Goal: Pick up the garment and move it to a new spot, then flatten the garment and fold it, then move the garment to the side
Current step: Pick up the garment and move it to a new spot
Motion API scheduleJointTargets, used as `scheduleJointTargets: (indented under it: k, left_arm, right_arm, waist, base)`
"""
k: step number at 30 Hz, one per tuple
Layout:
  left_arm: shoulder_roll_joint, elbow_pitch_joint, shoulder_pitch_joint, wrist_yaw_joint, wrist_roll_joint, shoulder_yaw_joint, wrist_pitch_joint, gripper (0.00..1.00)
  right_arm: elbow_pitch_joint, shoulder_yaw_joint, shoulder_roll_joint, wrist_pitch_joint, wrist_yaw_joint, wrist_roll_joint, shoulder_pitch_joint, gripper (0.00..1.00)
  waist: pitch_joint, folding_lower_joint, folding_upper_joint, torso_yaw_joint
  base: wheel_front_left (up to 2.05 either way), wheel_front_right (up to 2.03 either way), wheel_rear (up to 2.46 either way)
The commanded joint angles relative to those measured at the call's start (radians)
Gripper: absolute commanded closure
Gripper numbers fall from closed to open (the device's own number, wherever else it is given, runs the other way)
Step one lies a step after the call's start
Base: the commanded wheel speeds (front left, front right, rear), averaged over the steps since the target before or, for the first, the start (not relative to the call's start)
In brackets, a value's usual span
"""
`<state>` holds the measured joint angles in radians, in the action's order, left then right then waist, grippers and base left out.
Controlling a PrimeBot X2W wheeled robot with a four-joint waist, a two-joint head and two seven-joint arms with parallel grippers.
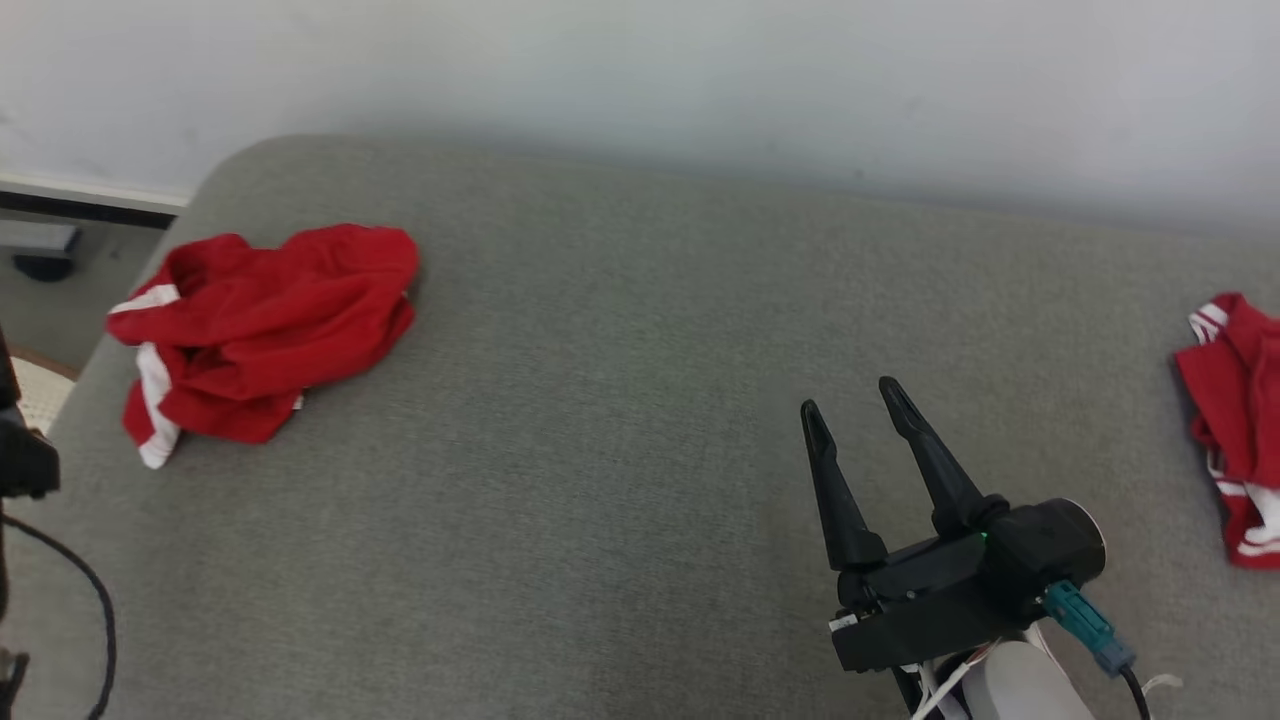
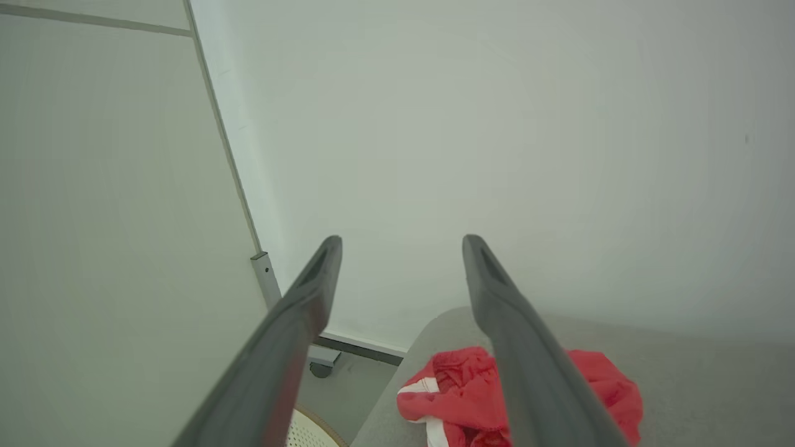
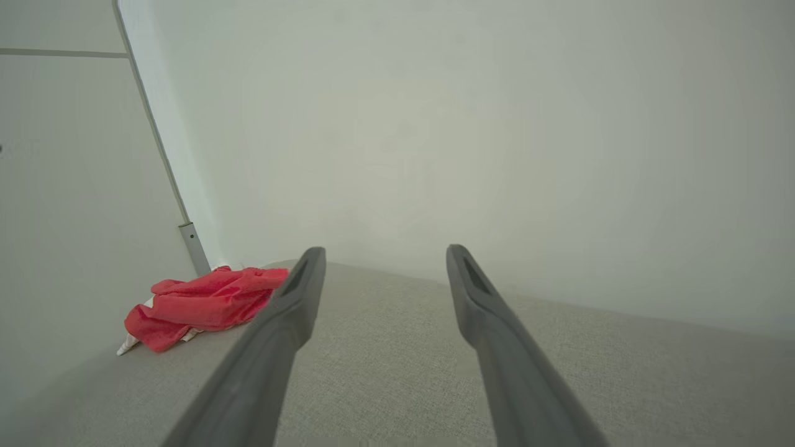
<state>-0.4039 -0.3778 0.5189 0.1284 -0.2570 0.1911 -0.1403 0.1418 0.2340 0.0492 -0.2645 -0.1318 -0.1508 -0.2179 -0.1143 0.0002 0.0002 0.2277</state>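
A crumpled red garment [image 1: 260,330] with white trim lies at the far left of the grey cushioned surface [image 1: 620,330]. A second red garment with white stripes [image 1: 1235,420] sits at the right edge of the head view. My right gripper [image 1: 849,398] hovers over the surface right of centre, open and holding nothing, far from both. In the right wrist view its fingers [image 3: 385,250] stand apart, with the left garment [image 3: 205,304] off to their left. My left gripper [image 2: 402,241] is open and raised, and the left garment [image 2: 453,385] lies below, partly behind one finger.
A pale wall [image 1: 700,80] runs along the back of the surface. The surface's rounded left edge drops to the floor, where a dark caster [image 1: 40,262] and a white perforated object [image 1: 40,392] stand. A black cable [image 1: 95,600] hangs at the lower left.
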Motion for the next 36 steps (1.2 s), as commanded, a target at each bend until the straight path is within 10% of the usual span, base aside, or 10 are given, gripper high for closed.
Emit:
scheduleJointTargets:
  k: [1,16,36]
  left_arm:
    - [-0.005,-0.013,0.037,0.001,-0.019,-0.013,0.009,0.0]
    - [-0.2,-0.323,0.303,0.001,-0.177,-0.154,0.169,0.0]
    - [-0.188,-0.697,0.363,0.001,-0.284,-0.245,0.52,0.0]
  right_arm:
    - [-0.005,0.002,0.002,-0.002,0.002,-0.002,-0.019,0.0]
    - [-0.045,0.033,0.001,-0.002,0.002,-0.031,-0.081,0.0]
    - [-0.037,0.036,0.001,-0.002,0.002,-0.01,-0.067,0.0]
  waist:
    - [-0.196,-0.0002,-0.0002,-0.195]
    - [-0.297,-0.0002,-0.0002,-0.318]
    - [-0.288,-0.0002,-0.0002,-0.312]
  base:
    - [0.0,0.0,0.0]
    - [0.0,0.0,0.0]
    - [0.0,0.0,0.0]
